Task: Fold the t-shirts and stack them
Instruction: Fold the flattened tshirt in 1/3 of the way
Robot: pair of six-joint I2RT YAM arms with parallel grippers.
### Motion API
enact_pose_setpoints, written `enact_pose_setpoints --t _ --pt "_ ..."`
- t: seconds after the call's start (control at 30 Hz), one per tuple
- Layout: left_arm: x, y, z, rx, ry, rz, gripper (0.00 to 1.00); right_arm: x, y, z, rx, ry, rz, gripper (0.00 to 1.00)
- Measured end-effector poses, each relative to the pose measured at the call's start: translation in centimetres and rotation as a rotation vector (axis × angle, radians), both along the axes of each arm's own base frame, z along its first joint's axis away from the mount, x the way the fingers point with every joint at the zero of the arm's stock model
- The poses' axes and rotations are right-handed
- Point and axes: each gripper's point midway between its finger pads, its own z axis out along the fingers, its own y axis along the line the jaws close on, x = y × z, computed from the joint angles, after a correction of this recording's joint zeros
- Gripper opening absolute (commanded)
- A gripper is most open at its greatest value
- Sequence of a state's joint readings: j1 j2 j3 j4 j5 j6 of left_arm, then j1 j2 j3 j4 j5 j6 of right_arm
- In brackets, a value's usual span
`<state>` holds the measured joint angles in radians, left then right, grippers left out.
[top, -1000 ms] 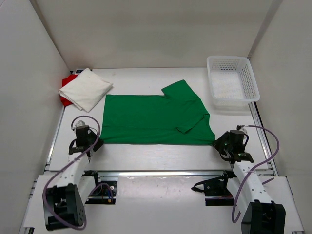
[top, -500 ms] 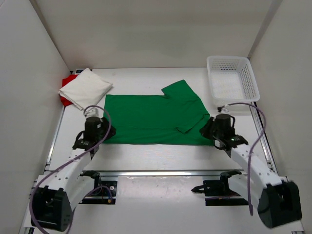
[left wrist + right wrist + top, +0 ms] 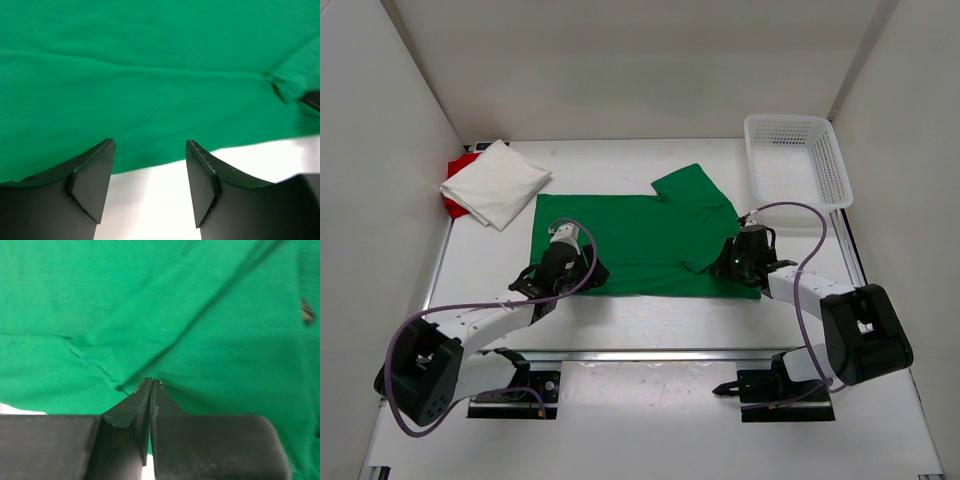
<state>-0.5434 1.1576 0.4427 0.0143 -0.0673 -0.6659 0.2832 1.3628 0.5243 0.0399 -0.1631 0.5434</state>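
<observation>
The green t-shirt [image 3: 630,240] lies spread flat mid-table, one sleeve folded in at its right. It also fills the left wrist view [image 3: 150,75] and the right wrist view [image 3: 200,315]. My left gripper [image 3: 590,274] hangs low over the near hem towards its left end. It stands open [image 3: 150,145], with only bare table and the hem's edge between its fingers [image 3: 92,175]. My right gripper [image 3: 727,262] is shut [image 3: 151,381], its tips resting on the green cloth by the folded sleeve. A folded white t-shirt [image 3: 495,182] lies on a red t-shirt [image 3: 458,170] at the back left.
A white mesh basket [image 3: 790,121] stands at the back right. White walls close in the table on the left, right and back. A metal rail [image 3: 650,353] runs along the near edge between the arm bases.
My left gripper moved right along the near hem and opened. My right gripper moved left from the shirt's near right corner onto the cloth and shut.
</observation>
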Motion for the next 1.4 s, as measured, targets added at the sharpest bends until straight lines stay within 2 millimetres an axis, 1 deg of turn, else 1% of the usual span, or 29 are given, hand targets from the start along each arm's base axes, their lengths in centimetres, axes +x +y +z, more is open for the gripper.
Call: enact_pose_setpoints --t 0.07,0.13,0.2,0.23,0.33,0.43,0.53,0.6,0.7,0.77,0.8,0.87,0.93,1.03,1.1,1.17,1.3,1.37,1.4 --pt "-0.1 -1.1 0.5 -0.019 -0.023 -0.027 0.71 0.3 0.5 0.1 0.006 -0.013 0.011 0.00" --pt "-0.3 -1.9 0.6 -0.026 -0.031 -0.051 0.68 0.4 0.7 0.0 0.014 -0.016 0.018 0.00" --pt "-0.5 -2.3 0.2 -0.025 -0.026 -0.062 0.63 0.5 0.8 -0.2 0.016 -0.013 0.020 0.00" --pt "-0.5 -2.3 0.0 -0.026 -0.024 -0.062 0.61 0.6 0.8 -0.4 0.014 -0.009 0.020 0.00" --pt "-0.8 -1.9 -0.8 -0.024 -0.013 -0.054 0.61 0.8 0.9 -0.9 0.012 0.007 0.022 0.00" --pt "-1.2 -1.4 -1.4 -0.020 -0.002 -0.047 0.61 1.3 1.3 -0.7 0.013 0.003 0.029 0.00" --pt "-1.1 -1.3 -1.3 -0.027 -0.004 -0.039 0.60 2.2 1.8 -0.3 0.019 -0.005 0.035 0.00" --pt "-1.0 -1.2 -1.0 -0.032 -0.011 -0.034 0.60 3.5 2.3 0.1 0.030 -0.012 0.035 0.00" --pt "-0.9 -1.1 -0.7 -0.038 -0.019 -0.031 0.59 6.5 3.5 1.0 0.066 -0.027 0.037 0.00" --pt "-0.9 -1.1 -0.7 -0.039 -0.021 -0.028 0.60 9.2 4.7 2.3 0.112 -0.048 0.051 0.00" --pt "-0.9 -1.0 -0.6 -0.039 -0.022 -0.028 0.60 10.3 5.2 3.1 0.126 -0.065 0.060 0.00" --pt "-0.9 -0.9 -0.3 -0.042 -0.028 -0.024 0.59 11.3 5.5 4.7 0.133 -0.110 0.067 0.00" --pt "-0.7 -0.9 0.2 -0.051 -0.042 -0.020 0.59 10.8 5.3 6.2 0.130 -0.150 0.065 0.00" --pt "-0.5 -0.9 0.9 -0.064 -0.062 -0.016 0.59 7.9 4.6 7.7 0.124 -0.203 0.064 0.00" --pt "-0.6 -1.2 0.7 -0.058 -0.056 -0.023 0.58 6.1 4.3 7.7 0.120 -0.213 0.070 0.00" --pt "-0.7 -2.0 0.3 -0.047 -0.039 -0.046 0.59 4.6 4.3 6.5 0.107 -0.191 0.084 0.00" --pt "-0.4 -4.3 -0.2 -0.019 -0.011 -0.102 0.57 1.4 4.4 2.9 0.051 -0.099 0.117 0.00" --pt "-0.1 -5.2 -0.4 -0.011 -0.005 -0.121 0.57 -0.1 4.7 1.7 0.011 -0.067 0.145 0.00" --pt "-0.1 -5.4 -0.5 -0.008 -0.001 -0.127 0.56 -0.5 4.7 1.3 -0.007 -0.058 0.153 0.00"
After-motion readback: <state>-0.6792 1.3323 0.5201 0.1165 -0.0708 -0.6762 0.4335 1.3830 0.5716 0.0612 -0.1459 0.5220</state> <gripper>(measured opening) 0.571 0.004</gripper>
